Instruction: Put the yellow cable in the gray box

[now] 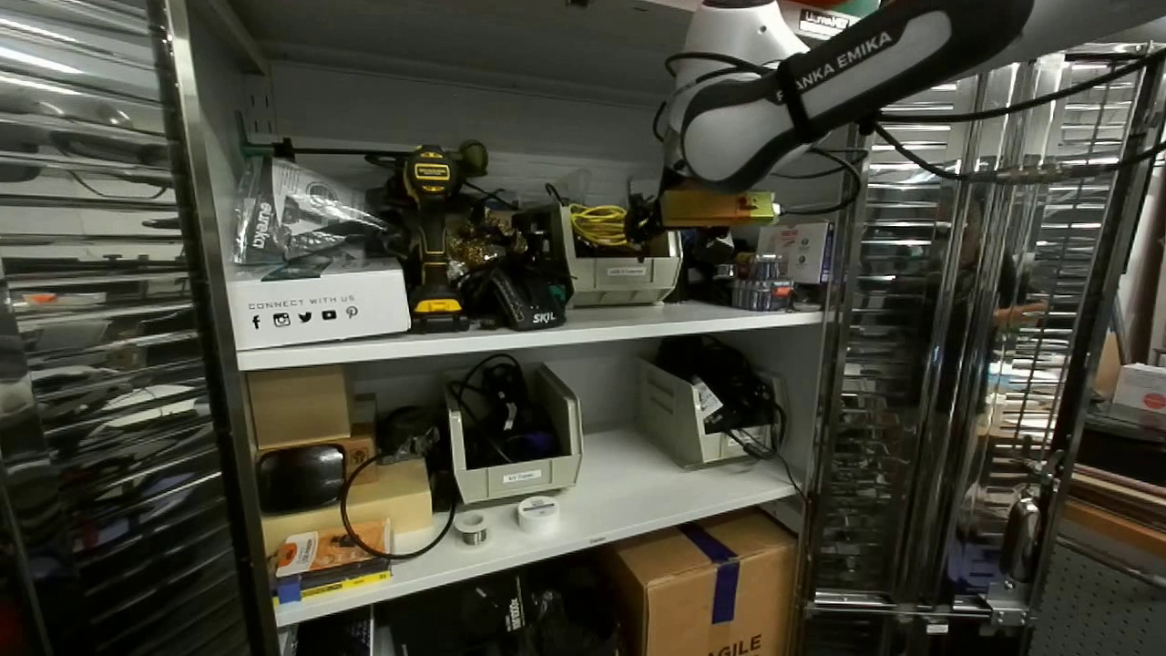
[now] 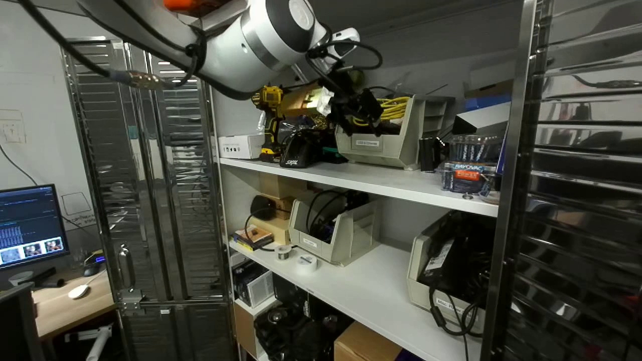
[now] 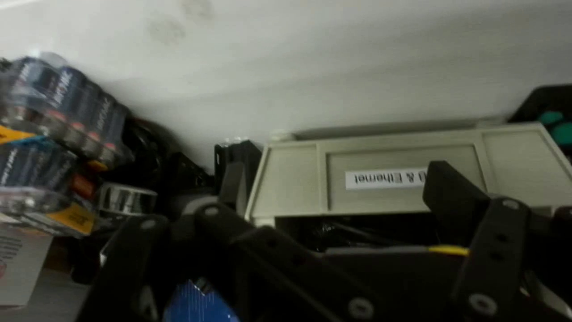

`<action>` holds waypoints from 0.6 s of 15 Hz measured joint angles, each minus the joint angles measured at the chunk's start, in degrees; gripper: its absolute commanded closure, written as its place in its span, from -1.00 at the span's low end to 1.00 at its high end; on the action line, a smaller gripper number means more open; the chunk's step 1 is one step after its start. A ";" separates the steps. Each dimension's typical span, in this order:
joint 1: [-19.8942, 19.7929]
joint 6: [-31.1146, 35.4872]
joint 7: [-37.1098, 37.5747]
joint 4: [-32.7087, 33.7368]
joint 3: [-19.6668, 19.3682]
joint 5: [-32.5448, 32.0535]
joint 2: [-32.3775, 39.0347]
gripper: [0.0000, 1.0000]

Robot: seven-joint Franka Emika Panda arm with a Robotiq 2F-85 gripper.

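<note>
Black claw [image 3: 335, 179] nearest, gray box [image 1: 629, 290] near its tips, yellow cable [image 1: 598, 225] beyond.

Fingers [image 3: 451, 192] stand well apart, nothing seen between them, spread roughly parallel to the label [image 3: 386, 180] on the box front; contact with the lip cannot be told. Past that lip, the cable lies loosely looped in the box, deeper into the shelf [image 2: 381, 176] than the claw; visible strands run roughly across the box mouth, long axis partly masked. Judgement: cable looks placed; next move probably a straight pull outward, away from the loops, watching for a snagged strand.
</note>
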 measured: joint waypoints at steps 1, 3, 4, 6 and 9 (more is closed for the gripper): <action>0.35 0.22 -0.49 -3.15 -0.71 0.00 -1.55 -1.00; 0.49 0.39 -1.79 -9.44 -1.36 0.17 -4.96 -1.00; 0.49 0.53 -2.32 -12.64 -1.60 0.17 -6.83 -1.00; 0.43 0.48 -3.79 -19.11 -1.93 0.28 -10.98 -1.00; 0.19 -0.64 -8.86 -29.16 -1.99 2.68 -18.51 -1.00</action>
